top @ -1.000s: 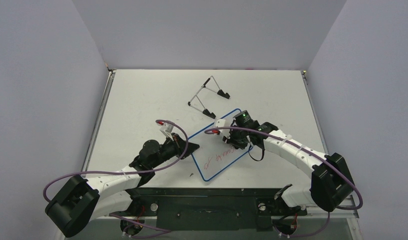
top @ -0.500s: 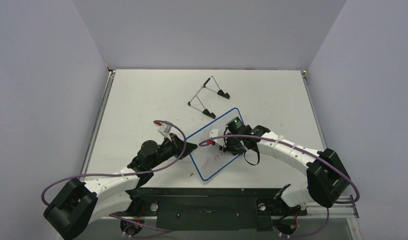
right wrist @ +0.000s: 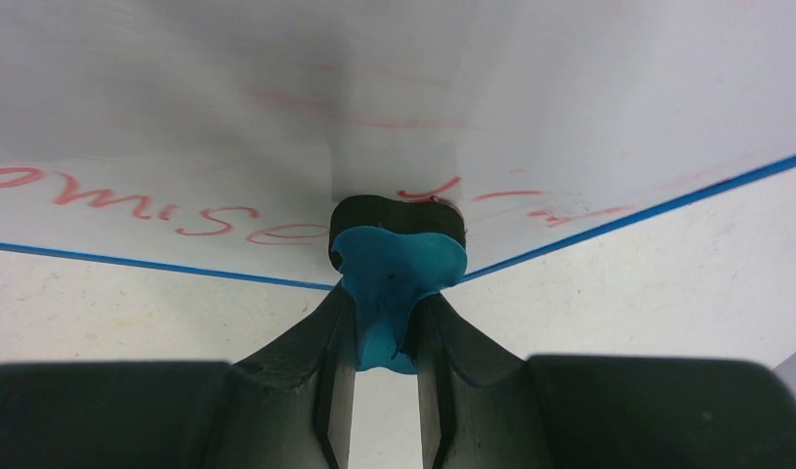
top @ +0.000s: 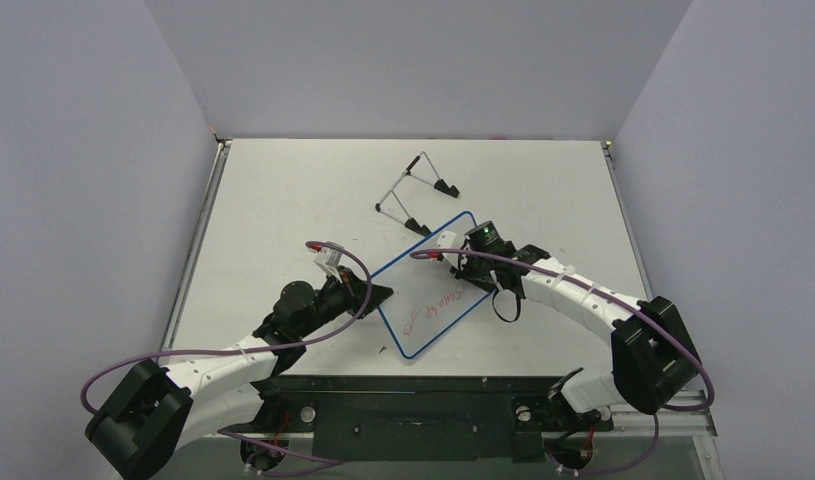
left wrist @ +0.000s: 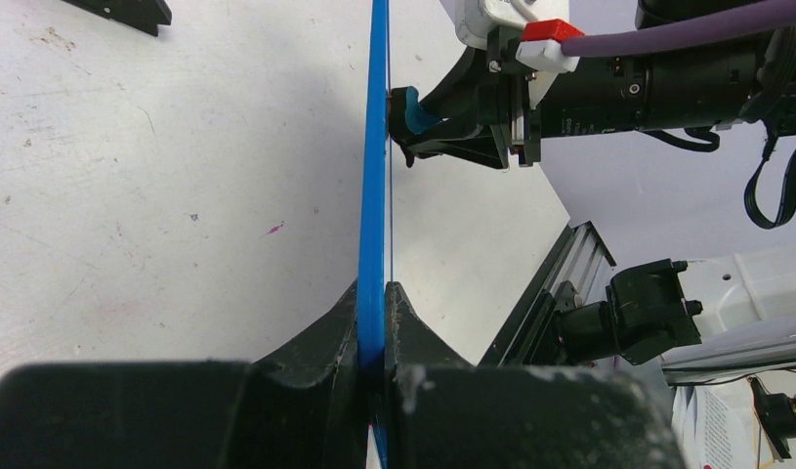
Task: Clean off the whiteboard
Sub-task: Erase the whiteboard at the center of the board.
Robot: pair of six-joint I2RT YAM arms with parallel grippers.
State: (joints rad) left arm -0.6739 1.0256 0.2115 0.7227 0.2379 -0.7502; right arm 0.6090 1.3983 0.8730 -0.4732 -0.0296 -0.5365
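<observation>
The blue-framed whiteboard lies tilted near the table's front, with red writing on it. My left gripper is shut on its left edge, and the left wrist view shows the frame edge-on between my jaws. My right gripper is shut on a blue eraser. It presses the eraser's black pad against the board face, beside the red letters near the blue frame. The eraser also shows in the left wrist view.
A folded wire stand with black feet lies behind the whiteboard. A black metal rail runs along the table's near edge. Grey walls close in the left, back and right sides.
My right gripper swept the eraser down-left across the board, then came back to the upper right. The board shifted slightly in my left gripper's hold. Red writing still shows.
</observation>
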